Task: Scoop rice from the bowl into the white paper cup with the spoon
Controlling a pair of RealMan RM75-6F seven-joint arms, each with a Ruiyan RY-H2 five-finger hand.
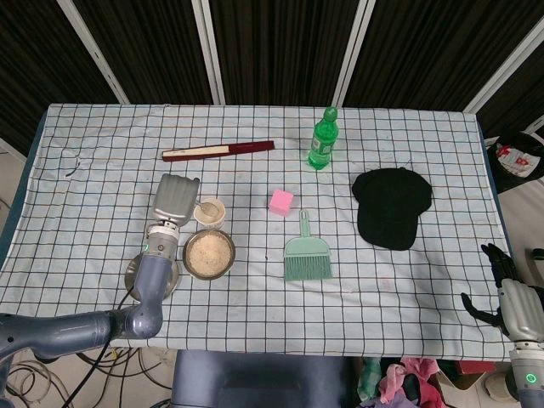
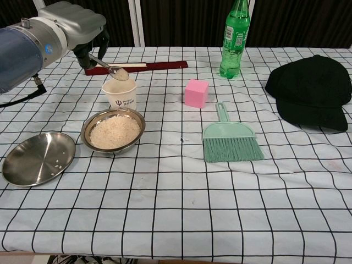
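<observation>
My left hand [image 2: 77, 25] [image 1: 174, 201] grips a metal spoon [image 2: 113, 69] whose bowl, heaped with rice, hangs just above the white paper cup [image 2: 120, 92] [image 1: 209, 212]. In front of the cup stands the steel bowl of rice [image 2: 113, 130] [image 1: 209, 252]. My right hand [image 1: 510, 297] hangs off the table's right front corner with its fingers apart and nothing in it; the chest view does not show it.
A steel plate [image 2: 37, 158] holding a few grains lies left of the bowl. A pink cube [image 2: 196, 92], a green dustpan brush [image 2: 230, 139], a green bottle [image 2: 235, 37], a black cap [image 2: 311, 91] and a dark red folded fan [image 2: 140, 66] lie further right and behind.
</observation>
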